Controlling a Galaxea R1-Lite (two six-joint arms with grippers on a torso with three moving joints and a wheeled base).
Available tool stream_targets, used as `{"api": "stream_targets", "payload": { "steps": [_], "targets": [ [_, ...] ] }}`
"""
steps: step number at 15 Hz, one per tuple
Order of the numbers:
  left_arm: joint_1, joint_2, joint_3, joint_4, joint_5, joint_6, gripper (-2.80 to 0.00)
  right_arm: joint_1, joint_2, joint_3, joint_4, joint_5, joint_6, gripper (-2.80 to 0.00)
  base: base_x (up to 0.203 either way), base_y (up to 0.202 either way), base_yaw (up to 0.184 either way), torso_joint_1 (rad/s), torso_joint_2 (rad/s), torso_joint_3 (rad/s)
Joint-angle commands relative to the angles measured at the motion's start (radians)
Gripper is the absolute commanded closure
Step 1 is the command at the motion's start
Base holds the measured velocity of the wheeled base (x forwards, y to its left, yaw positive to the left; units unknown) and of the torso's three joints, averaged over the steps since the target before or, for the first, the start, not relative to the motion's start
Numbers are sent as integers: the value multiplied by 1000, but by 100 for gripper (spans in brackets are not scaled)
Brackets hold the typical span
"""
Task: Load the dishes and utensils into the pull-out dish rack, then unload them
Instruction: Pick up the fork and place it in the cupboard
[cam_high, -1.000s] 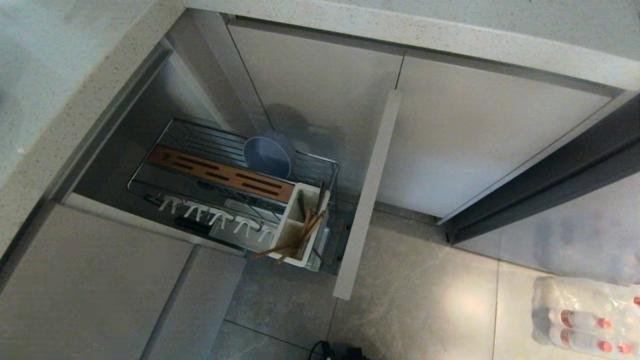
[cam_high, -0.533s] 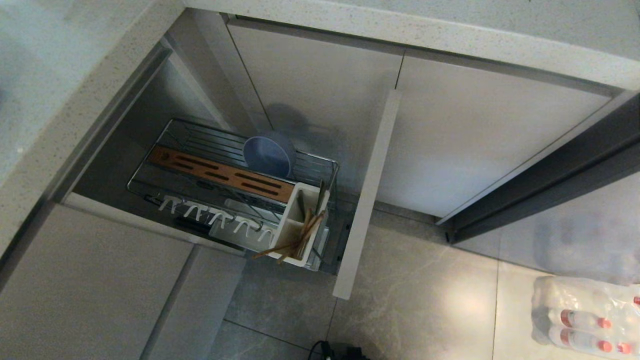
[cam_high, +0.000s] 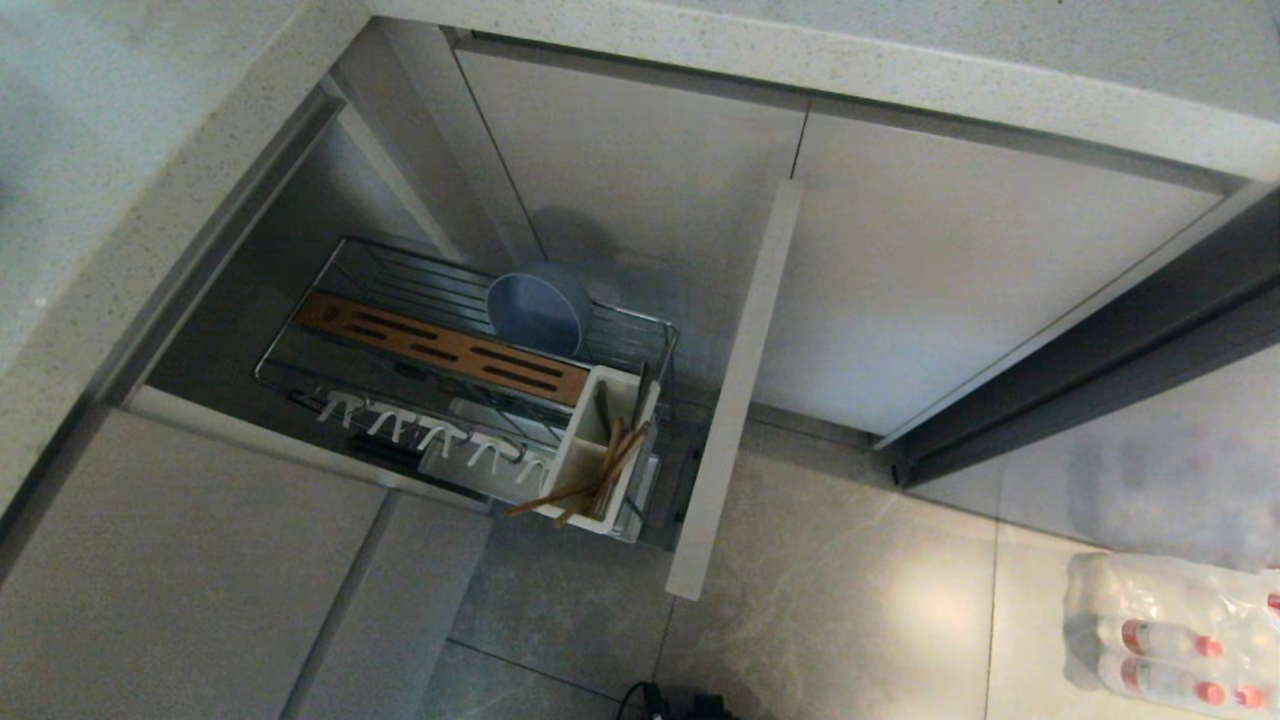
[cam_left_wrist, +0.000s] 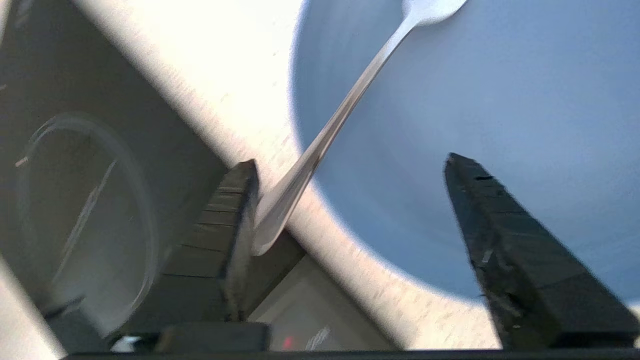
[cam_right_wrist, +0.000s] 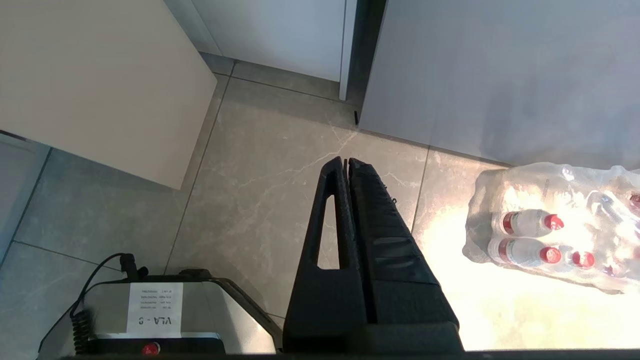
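— Two end effectors; how were they?
— Left end effector (cam_left_wrist: 350, 170) stood spread over the plate (cam_left_wrist: 500, 110), fork (cam_left_wrist: 320, 145) leaning on one finger (cam_left_wrist: 235, 210), ungripped. Right end effector (cam_right_wrist: 347, 162) hung closed above the floor (cam_right_wrist: 270, 165).
— Bowl?
— Bowl (cam_high: 537, 310) sat in the rack (cam_high: 300, 375).

The pull-out dish rack (cam_high: 440, 330), chrome wire with a brown slotted strip, stands drawn out. The dusty-blue bowl (cam_high: 538, 310) sits tilted on edge inside it. Wooden chopsticks (cam_high: 590, 480) lean in its white caddy. Away from the rack, the silver fork (cam_left_wrist: 330, 135) lies across the blue plate (cam_left_wrist: 490, 125).
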Motion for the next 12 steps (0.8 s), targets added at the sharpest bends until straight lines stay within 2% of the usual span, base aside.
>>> {"api": "stream_targets", "payload": {
  "steps": [1,4,9,12],
  "targets": [
    [-2,44,-27,5,-24,2,-280,0,1,0,0,0,0,0,0,0,0,0,0,0],
    [-24,99,-70,7,-81,0,-280,0,0,0,0,0,0,0,0,0,0,0,0,0],
    [-46,161,-109,3,-99,-1,-280,0,0,0,0,0,0,0,0,0,0,0,0,0],
    [-47,171,-108,8,-192,-4,-280,0,0,0,0,0,0,0,0,0,0,0,0,0]
  ]
}}
